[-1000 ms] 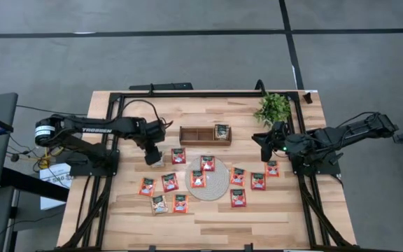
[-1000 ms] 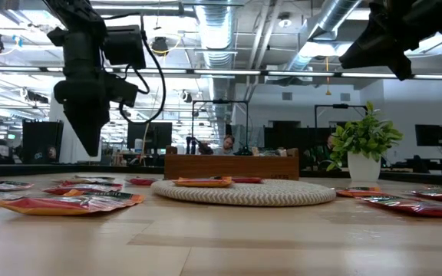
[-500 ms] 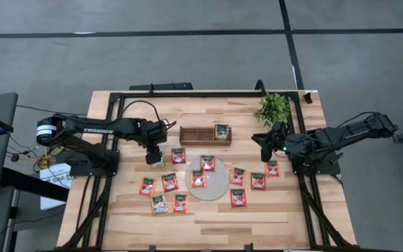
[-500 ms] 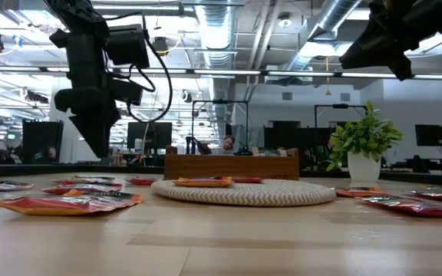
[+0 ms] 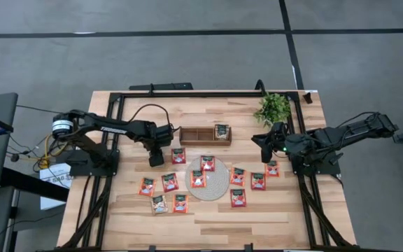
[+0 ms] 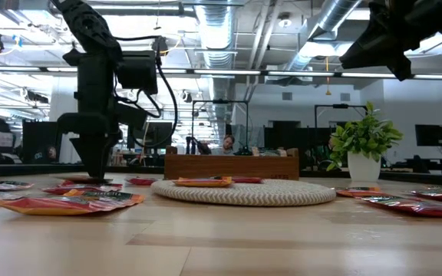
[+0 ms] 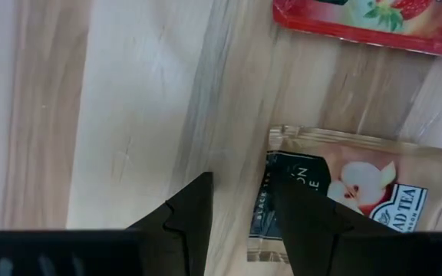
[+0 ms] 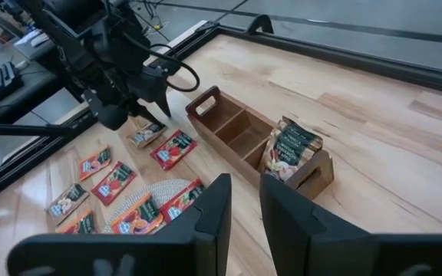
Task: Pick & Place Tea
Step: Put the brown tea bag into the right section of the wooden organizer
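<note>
Straddle the edge of the pale sachet (image 7: 336, 201) with the left gripper (image 7: 240, 201) before you close, so one finger slides under its dark band; the jaws stand apart with nothing held, wrist pointing straight down at the table (image 5: 208, 224), left of the red sachets; farther off, the wooden tray (image 5: 205, 134) holds sachets in its right compartment; the right gripper (image 8: 242, 201) hovers high at the right, jaws narrowly parted, empty.

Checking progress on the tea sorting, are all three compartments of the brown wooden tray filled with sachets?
No, only one end compartment of the brown wooden tray holds tea sachets; the other two are empty.
</note>
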`<state>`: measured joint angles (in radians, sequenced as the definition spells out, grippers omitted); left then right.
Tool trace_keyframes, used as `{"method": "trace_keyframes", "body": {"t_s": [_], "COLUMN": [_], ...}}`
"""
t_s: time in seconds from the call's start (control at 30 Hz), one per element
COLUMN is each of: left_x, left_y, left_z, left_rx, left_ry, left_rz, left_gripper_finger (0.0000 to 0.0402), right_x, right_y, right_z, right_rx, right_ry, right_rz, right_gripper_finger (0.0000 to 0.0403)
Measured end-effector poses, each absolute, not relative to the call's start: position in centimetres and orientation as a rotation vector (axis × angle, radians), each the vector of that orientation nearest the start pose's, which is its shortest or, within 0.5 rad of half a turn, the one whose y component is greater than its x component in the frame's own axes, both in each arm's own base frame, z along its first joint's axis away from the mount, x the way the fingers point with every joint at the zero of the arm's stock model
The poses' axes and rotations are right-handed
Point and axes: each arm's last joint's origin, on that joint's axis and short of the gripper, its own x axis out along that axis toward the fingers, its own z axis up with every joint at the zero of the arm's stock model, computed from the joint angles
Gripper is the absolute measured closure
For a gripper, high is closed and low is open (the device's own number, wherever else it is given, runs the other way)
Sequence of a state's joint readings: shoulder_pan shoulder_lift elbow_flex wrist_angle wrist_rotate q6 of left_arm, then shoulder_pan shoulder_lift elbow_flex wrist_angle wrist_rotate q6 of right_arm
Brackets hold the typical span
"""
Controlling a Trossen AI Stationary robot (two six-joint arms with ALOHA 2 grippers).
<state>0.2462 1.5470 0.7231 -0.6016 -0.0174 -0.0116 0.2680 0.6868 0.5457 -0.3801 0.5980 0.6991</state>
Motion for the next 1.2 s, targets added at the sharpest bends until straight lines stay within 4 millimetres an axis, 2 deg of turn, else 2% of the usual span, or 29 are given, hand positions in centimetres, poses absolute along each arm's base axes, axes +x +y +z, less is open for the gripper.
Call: {"method": "trace_keyframes", "body": {"t_s": [0.4,0.53,0.8,0.97,1.2], "left_x": [23.1,23.0,23.1,23.0,22.4], "left_y": [5.8,5.8,5.9,5.8,5.5], "left_z": [13.1,13.1,13.1,13.3,15.2], "left_rx": [-0.174,-0.177,-0.217,-0.229,-0.245], "left_ry": [1.423,1.424,1.417,1.404,1.329], "left_rz": [0.225,0.228,0.261,0.268,0.242], "left_gripper_finger": [0.0275,0.0303,0.0394,0.0401,0.0401], "right_x": [14.5,14.5,14.5,14.5,14.5], "right_y": [2.3,2.3,2.3,2.3,2.3], "right_z": [25.0,25.0,25.0,25.0,25.0], "right_rx": [0.459,0.459,0.459,0.458,0.458], "right_ry": [0.339,0.34,0.34,0.339,0.338], "right_rz": [-0.469,-0.47,-0.47,-0.472,-0.472], "right_gripper_finger": [0.0339,0.0339,0.0339,0.0339,0.0339]}}
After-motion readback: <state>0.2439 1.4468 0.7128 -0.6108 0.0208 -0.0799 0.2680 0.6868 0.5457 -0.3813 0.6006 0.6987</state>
